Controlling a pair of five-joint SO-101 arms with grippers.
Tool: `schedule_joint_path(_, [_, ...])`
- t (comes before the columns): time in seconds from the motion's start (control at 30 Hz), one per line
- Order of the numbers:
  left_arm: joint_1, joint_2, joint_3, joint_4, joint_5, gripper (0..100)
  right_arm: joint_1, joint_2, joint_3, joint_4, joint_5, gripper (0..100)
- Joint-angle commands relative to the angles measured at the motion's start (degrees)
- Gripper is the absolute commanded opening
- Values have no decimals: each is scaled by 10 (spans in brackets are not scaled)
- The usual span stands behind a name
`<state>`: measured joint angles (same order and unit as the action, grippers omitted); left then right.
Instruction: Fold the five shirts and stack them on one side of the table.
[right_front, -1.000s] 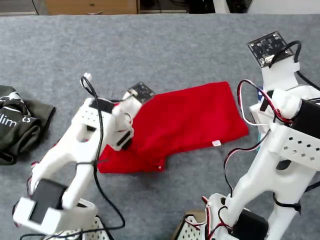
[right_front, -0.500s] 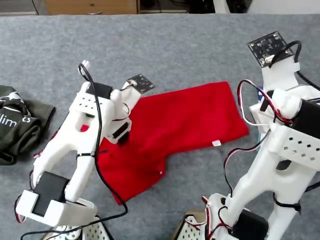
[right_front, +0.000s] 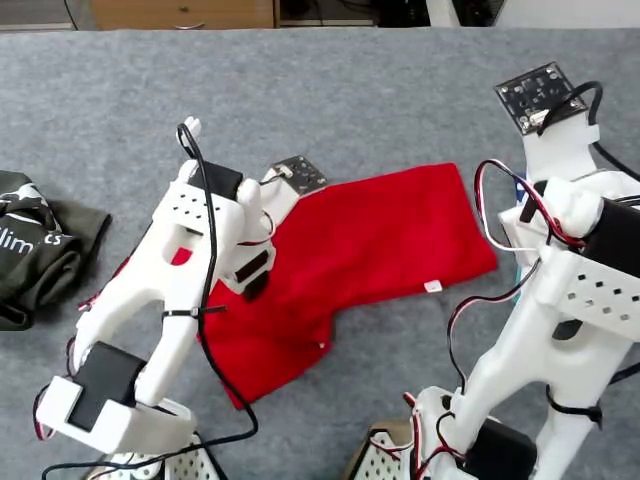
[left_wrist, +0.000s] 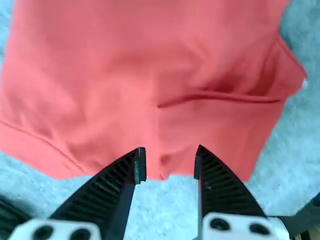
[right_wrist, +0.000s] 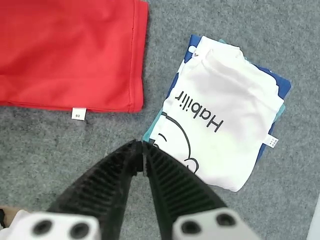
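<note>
One dark shirt (right_front: 35, 255) lies bunched at the left edge of the table (right_front: 400, 90). Right of it, the left gripper (left_wrist: 167, 161) hangs over the left part of the red shirt (right_front: 380, 240), fingers apart and empty. This shirt lies mid-table, its long axis running near-left to far-right. Farther right, the right gripper (right_wrist: 142, 150), fingers together and empty, is beside a folded stack topped by a white shirt (right_wrist: 220, 125).

Bright, even light from above covers the grey table (right_front: 400, 90). Shadows are soft and short, and a thin one edges the red shirt (right_front: 380, 240) on its near side.
</note>
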<state>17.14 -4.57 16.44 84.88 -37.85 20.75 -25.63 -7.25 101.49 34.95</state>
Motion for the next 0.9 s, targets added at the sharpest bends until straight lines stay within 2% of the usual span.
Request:
schedule_joint_path(0.0, [9,-3,7,-34,-4,171,8,-19,0,9,8,5])
schedule_joint_path(0.4, [42,-4,84,-41,-4,164,5,-16,0,9,8,5])
schedule_joint_path(0.57, [44,-4,80,-42,-28,19,7,-18,0,9,7,5])
schedule_joint_path(0.63, [40,-6,80,-42,-49,28,7,-18,0,9,7,5])
schedule_joint_path(0.87, [4,-4,19,-62,-22,57,7,-19,0,9,7,5])
